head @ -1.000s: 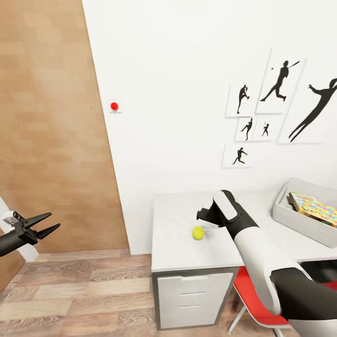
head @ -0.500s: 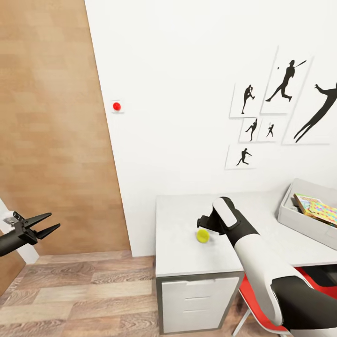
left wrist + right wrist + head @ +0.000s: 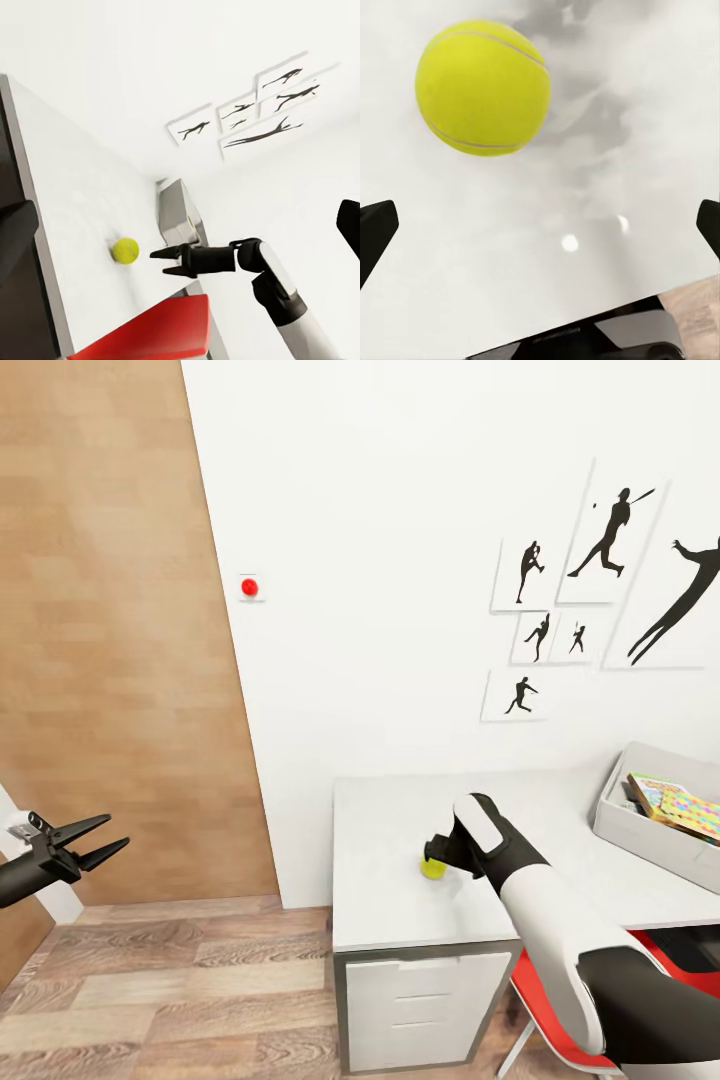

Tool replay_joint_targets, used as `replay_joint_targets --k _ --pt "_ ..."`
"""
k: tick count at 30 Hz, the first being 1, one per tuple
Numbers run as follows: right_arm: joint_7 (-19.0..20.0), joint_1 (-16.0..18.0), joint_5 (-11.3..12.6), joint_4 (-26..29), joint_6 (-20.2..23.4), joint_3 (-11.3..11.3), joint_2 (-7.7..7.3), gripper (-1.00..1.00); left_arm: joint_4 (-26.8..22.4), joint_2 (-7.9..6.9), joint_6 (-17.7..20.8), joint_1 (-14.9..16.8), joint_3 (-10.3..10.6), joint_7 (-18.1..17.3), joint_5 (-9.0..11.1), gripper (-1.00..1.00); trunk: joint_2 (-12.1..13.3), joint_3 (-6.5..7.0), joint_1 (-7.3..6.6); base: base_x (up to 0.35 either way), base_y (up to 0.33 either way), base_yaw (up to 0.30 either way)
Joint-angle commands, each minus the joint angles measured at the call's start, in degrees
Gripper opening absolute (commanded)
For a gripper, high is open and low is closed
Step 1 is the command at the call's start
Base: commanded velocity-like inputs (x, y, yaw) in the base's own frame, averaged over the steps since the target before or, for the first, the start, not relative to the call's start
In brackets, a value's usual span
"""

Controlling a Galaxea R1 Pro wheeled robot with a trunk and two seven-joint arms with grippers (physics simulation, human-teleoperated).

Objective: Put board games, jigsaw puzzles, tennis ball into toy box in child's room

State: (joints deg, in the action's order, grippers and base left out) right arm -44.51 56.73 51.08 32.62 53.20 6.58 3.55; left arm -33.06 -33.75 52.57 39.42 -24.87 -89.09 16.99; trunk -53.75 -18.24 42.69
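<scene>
Now the right claw [image 3: 434,851] hangs directly over the tennis ball [image 3: 432,868], tilted down at it, with its fingers spread wide; the right wrist view has the two dark fingertips [image 3: 375,236] at opposite edges and the ball [image 3: 482,87] lying free on the pale surface between and ahead of them, untouched. That wide spread looks meant to let the claw straddle the round ball before pinching it, since a ball would roll off at a glancing touch. The ball sits near the front left part of the tabletop [image 3: 380,840], well apart from the toy box [image 3: 640,830] at the far right end, where colourful flat toys [image 3: 680,805] already lie inside. The left claw [image 3: 95,840] is held out to the side over the wood floor, fingers parted and holding nothing, apparently parked clear of the reach.
</scene>
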Motion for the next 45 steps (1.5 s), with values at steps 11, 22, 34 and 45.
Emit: replay_joint_targets --k 11,22,34,45 --pt "6.96 0.05 -8.54 -1.88 -5.73 0.36 0.04 1.00 0.02 0.00 0.61 0.04 -0.01 -0.29 -0.07 1.00 -0.06 -0.08 0.01 0.011 0.000 0.000" --pt "19.80 0.05 -21.39 -6.99 -10.76 -0.02 0.13 1.00 0.02 0.00 0.53 0.04 -0.01 -0.30 -0.05 1.00 -0.06 -0.08 0.01 0.063 0.016 0.000" --pt "20.58 0.05 -22.23 -7.47 -11.03 -0.07 0.14 1.00 0.02 0.08 0.56 0.04 -0.01 -0.24 -0.15 1.00 -0.06 -0.08 0.01 0.068 0.035 0.000" --pt "20.60 0.05 -22.17 -7.48 -11.27 -0.07 0.14 1.00 0.02 0.04 0.57 0.04 -0.01 -0.30 -0.09 1.00 -0.06 -0.08 0.01 0.021 0.029 0.000"
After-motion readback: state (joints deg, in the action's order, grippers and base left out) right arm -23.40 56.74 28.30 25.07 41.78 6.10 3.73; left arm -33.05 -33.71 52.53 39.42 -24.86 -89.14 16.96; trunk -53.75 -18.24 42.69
